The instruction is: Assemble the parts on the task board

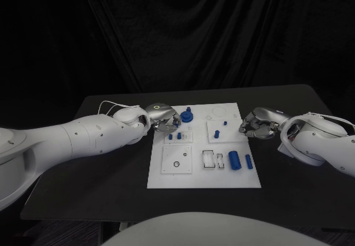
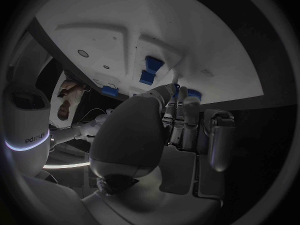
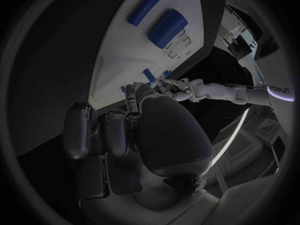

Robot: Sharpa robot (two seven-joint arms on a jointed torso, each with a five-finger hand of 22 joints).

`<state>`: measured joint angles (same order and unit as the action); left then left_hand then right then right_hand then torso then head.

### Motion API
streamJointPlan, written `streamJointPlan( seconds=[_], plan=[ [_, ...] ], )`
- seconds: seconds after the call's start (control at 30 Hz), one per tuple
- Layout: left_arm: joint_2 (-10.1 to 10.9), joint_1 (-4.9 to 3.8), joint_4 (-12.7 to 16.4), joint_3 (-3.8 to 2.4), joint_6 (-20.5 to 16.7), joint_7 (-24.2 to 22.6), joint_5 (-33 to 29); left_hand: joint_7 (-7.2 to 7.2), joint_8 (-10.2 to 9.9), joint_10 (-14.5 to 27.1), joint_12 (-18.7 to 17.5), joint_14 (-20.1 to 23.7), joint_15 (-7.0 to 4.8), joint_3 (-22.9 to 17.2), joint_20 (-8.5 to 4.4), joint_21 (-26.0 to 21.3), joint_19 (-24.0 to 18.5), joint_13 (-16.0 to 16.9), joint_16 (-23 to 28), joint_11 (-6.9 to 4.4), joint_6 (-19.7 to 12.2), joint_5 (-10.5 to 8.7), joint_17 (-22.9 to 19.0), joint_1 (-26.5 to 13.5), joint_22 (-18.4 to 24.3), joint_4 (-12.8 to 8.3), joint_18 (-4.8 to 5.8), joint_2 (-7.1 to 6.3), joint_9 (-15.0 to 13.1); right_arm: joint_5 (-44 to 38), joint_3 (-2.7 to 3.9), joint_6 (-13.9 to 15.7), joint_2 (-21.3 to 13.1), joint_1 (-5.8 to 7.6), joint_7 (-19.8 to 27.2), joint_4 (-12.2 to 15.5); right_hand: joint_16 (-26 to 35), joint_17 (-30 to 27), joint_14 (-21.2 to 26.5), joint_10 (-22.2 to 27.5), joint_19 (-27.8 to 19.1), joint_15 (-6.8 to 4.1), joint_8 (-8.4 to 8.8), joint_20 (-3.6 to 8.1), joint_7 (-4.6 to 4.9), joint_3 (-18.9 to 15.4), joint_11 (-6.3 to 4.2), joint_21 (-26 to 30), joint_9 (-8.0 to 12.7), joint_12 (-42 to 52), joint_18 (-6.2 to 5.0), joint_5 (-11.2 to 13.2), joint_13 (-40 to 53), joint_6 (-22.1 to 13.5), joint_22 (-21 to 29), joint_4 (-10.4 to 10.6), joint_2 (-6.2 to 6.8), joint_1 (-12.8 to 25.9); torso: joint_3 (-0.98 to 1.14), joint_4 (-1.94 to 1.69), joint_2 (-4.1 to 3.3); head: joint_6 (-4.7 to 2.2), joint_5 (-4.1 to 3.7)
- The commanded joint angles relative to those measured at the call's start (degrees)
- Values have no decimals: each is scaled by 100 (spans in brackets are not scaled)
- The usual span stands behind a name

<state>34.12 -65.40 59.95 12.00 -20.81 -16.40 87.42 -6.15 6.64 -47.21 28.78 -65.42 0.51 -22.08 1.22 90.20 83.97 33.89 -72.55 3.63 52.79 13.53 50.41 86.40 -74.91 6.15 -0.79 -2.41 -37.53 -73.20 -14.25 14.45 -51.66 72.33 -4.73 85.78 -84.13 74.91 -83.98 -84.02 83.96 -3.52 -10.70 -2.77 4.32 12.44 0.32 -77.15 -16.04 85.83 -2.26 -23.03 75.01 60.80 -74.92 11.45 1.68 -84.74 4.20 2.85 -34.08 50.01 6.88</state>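
While the silver left hand hovers at the white task board's left edge, grip unclear | silver right hand curled at right edge, holding nothing.

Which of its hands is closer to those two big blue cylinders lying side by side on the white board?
Right. The right hand hovers at the board's right edge, just beyond the cylinders. The left hand is over the board's far left corner, across the board from them.

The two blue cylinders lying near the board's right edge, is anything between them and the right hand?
Nothing visible. The right hand hovers at the task board's right edge, farther back than the two blue cylinders, with only bare white board between.
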Motion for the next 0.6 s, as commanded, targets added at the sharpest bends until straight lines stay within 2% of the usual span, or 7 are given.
streamJointPlan(
  seconds=[0.03,0.6],
  plan=[
    [4,36,26,10,146,-38,34,7,26,-41,-26,32,9,-3,-11,-20,603,-5,39,-9,34,-9,-10,-38,-1509,-40,79,30,-9,-5,5,-22,-3,-15,-113,6,26,508,-399,-94,50,-43,27,41,8,21,-48,32,-6,-38,-91,-30,717,-29,-1063,-4,-28,49,0,5,0,-1,10],
    [29,38,82,9,145,-41,34,1,23,-44,-30,37,13,2,-10,-20,603,-12,44,-2,35,-18,-17,-58,-1509,-32,79,30,-6,-5,5,-24,1,-18,-115,5,26,507,-399,-89,47,-43,30,41,10,27,-47,39,-8,-43,-92,-30,710,-34,-1061,-7,-30,49,1,1,1,-1,5]
  ],
)
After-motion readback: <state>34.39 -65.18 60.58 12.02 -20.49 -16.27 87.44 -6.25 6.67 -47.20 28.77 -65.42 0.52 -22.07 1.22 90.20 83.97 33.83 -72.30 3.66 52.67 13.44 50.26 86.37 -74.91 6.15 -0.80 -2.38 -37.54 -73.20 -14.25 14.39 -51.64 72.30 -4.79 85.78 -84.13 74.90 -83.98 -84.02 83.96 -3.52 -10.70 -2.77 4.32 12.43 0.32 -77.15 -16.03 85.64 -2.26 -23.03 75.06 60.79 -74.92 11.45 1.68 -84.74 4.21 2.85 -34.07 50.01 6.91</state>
